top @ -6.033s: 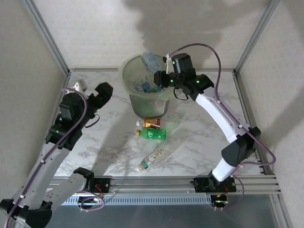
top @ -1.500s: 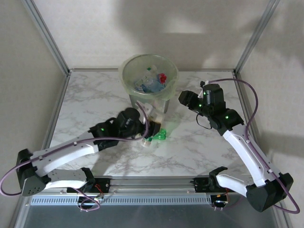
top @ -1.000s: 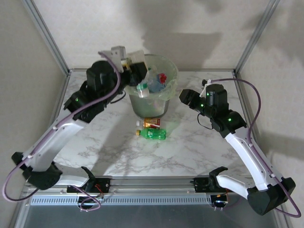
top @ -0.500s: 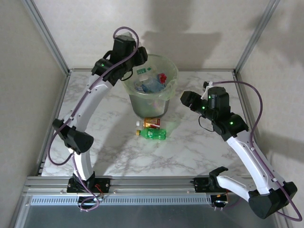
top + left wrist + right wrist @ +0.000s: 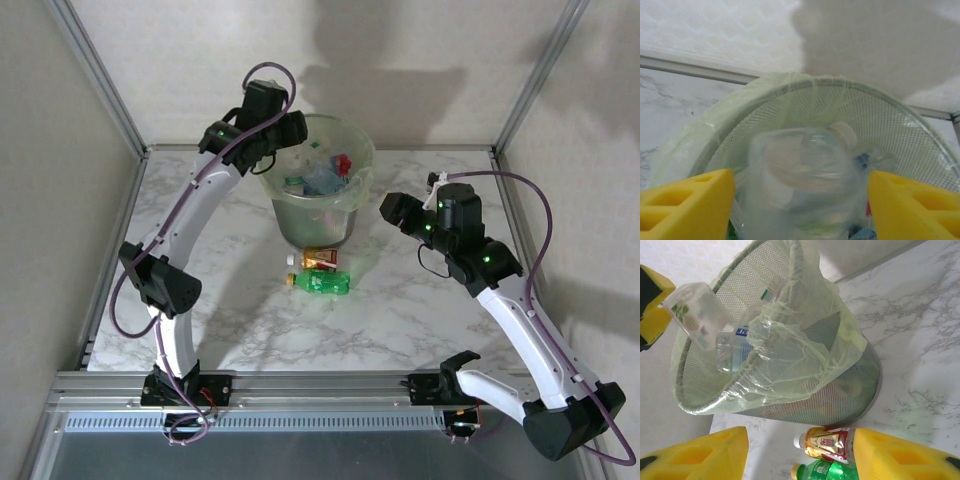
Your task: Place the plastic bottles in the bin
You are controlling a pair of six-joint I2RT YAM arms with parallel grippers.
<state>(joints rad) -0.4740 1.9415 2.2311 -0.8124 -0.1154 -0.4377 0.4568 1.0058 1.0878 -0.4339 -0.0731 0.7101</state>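
The left gripper (image 5: 292, 130) hung over the far left edge of the bin (image 5: 312, 225) with its yellow fingers (image 5: 687, 200) wide apart. A clear bottle (image 5: 805, 175) was between them. It looked blurry and had a small gap on each side, so I think it was let go and dropping in. The bin had many bottles in it. The clear bottle could hit the rim or the pile and bounce out onto the table (image 5: 230, 260). The right gripper (image 5: 799, 455) was wide too and held nothing. It pointed at a red bottle (image 5: 827, 442) and a green bottle (image 5: 825, 472) lying side by side in front of the bin. Grabbing one could bump the other and make it roll away.
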